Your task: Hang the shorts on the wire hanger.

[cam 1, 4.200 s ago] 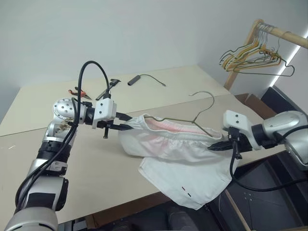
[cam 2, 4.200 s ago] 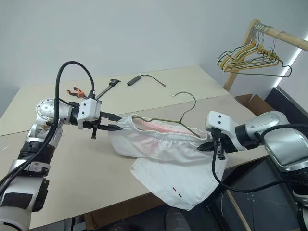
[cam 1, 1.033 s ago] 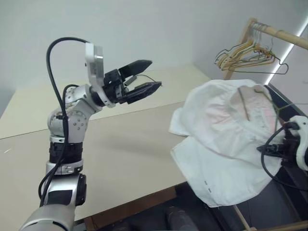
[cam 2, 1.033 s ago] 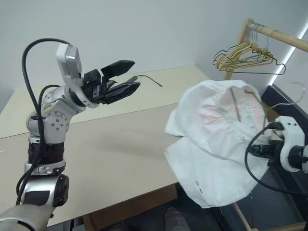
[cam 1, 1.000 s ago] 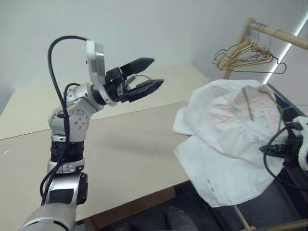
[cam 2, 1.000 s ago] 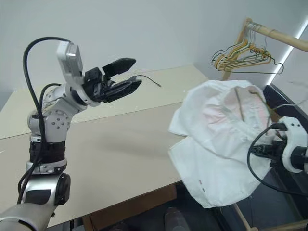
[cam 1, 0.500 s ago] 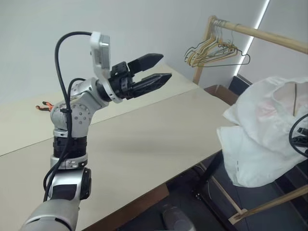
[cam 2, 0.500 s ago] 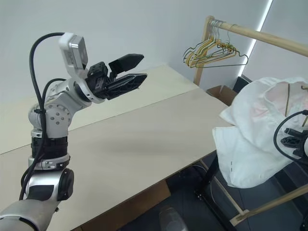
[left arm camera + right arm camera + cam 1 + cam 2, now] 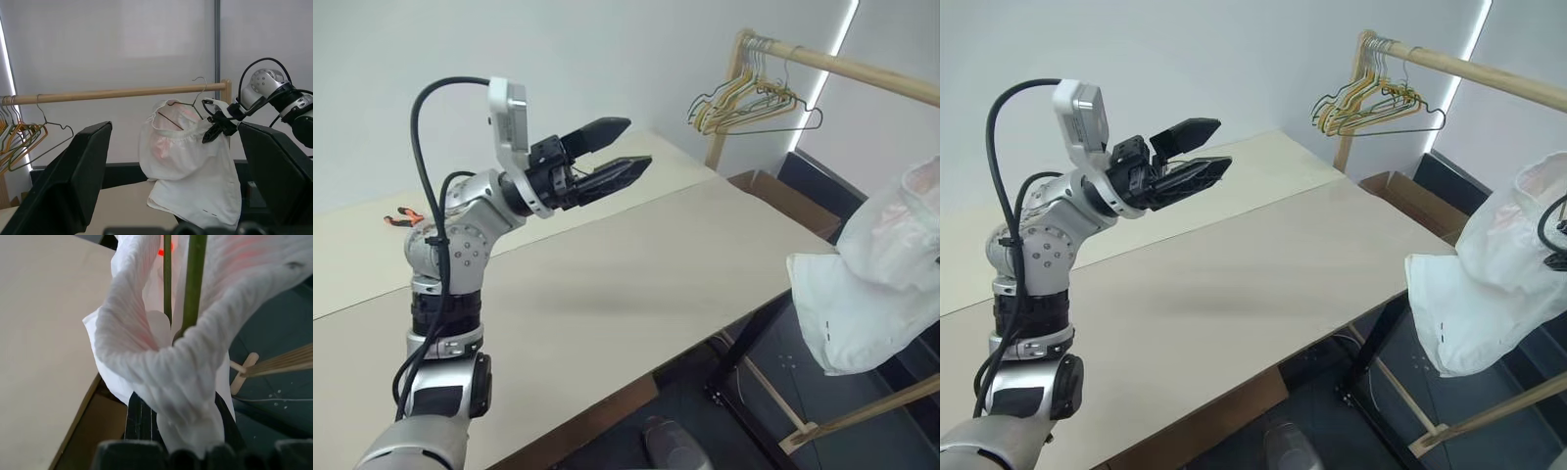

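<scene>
Right gripper (image 9: 213,128) pinched tight on bunched elastic waistband of the shorts (image 9: 1496,284) and the wire hanger (image 9: 182,107) together. Shorts are thin white cloth, gathered ribbed band, pinkish inside, two small black dashes near the hem; they hang in the air off the table's right edge, below the wooden rail (image 9: 122,92). Hanger's thin grey-olive wire runs inside the waist, curved hook up near the rail. Left gripper (image 9: 615,153) has its black fingers spread wide, empty, above the smooth beige table (image 9: 636,284). Yellowish hanger bunch (image 9: 749,98) far back. No readable writing.
</scene>
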Motion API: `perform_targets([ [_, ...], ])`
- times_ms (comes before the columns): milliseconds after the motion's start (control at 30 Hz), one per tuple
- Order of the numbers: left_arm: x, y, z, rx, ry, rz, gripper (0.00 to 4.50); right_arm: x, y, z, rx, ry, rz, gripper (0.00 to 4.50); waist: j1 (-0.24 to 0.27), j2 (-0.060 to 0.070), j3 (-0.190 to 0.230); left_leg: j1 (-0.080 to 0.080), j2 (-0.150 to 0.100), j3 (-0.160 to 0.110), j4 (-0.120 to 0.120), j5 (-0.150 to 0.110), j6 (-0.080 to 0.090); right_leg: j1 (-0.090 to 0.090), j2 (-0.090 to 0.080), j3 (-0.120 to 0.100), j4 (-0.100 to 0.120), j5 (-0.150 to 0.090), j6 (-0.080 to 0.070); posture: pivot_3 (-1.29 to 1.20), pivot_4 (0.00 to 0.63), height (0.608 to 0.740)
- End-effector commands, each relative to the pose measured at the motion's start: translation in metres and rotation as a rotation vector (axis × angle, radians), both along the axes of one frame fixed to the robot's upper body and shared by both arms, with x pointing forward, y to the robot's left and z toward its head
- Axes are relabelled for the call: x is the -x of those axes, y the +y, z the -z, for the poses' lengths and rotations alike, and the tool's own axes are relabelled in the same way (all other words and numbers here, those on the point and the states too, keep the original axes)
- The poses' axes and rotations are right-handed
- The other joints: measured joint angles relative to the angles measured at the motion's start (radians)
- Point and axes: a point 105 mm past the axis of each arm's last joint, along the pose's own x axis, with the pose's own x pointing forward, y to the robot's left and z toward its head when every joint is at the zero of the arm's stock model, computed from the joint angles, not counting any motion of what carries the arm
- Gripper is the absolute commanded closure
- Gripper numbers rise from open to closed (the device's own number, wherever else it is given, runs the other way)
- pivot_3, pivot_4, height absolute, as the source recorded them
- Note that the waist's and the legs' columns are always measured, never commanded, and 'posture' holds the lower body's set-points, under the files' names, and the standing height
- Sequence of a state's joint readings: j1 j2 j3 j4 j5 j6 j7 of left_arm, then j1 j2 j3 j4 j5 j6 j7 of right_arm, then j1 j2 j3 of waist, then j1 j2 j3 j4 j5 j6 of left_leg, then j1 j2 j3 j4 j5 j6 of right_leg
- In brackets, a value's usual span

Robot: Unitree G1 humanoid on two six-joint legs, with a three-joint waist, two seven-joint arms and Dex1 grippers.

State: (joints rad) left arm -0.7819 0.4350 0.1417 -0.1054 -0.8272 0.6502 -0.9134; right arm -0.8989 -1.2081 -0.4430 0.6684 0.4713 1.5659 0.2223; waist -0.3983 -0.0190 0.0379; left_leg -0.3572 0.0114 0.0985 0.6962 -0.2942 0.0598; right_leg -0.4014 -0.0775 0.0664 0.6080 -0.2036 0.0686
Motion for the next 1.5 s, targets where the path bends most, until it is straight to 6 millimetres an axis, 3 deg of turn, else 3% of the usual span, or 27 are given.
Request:
perform_targets([
  [33,0.006,0.001,-0.011,0.011,-0.047,0.007,0.04,0.001,-0.019,-0.024,0.026,-0.106,0.065,4.50,0.000,0.001,0.001,0.001,0.000,0.001,-0.001,0.000,0.000,0.000,0.000,0.001,0.000,0.000,0.000,-0.36,0.000,0.740],
  [267,0.007,0.000,-0.010,0.000,-0.052,0.009,0.04,0.006,-0.041,-0.034,0.043,-0.161,0.124,4.50,-0.002,0.003,0.003,0.003,-0.001,0.004,-0.005,-0.001,0.000,-0.001,0.000,0.003,-0.002,-0.001,0.001,-0.36,0.000,0.740],
  [633,0.008,0.006,-0.005,-0.021,-0.044,0.000,0.04,0.018,-0.046,-0.012,-0.043,-0.103,0.123,4.50,-0.022,0.003,0.004,0.004,-0.001,0.006,-0.005,-0.001,0.000,0.001,0.000,0.004,-0.001,-0.001,0.002,-0.37,0.000,0.740],
  [967,0.009,0.006,0.000,-0.035,-0.037,-0.001,0.04,0.030,-0.056,-0.006,-0.039,-0.094,0.157,4.50,-0.033,0.002,0.005,0.006,-0.001,0.006,-0.004,-0.003,-0.004,0.003,-0.001,0.004,-0.001,-0.001,0.002,-0.37,0.000,0.740],
  [1500,0.007,0.010,0.000,-0.042,-0.038,-0.013,0.04,0.034,-0.059,-0.021,-0.051,-0.150,0.189,4.50,-0.041,-0.002,0.009,0.013,-0.001,0.005,-0.004,-0.005,-0.008,0.011,-0.001,0.004,-0.001,-0.002,0.000,-0.37,0.000,0.740],
])
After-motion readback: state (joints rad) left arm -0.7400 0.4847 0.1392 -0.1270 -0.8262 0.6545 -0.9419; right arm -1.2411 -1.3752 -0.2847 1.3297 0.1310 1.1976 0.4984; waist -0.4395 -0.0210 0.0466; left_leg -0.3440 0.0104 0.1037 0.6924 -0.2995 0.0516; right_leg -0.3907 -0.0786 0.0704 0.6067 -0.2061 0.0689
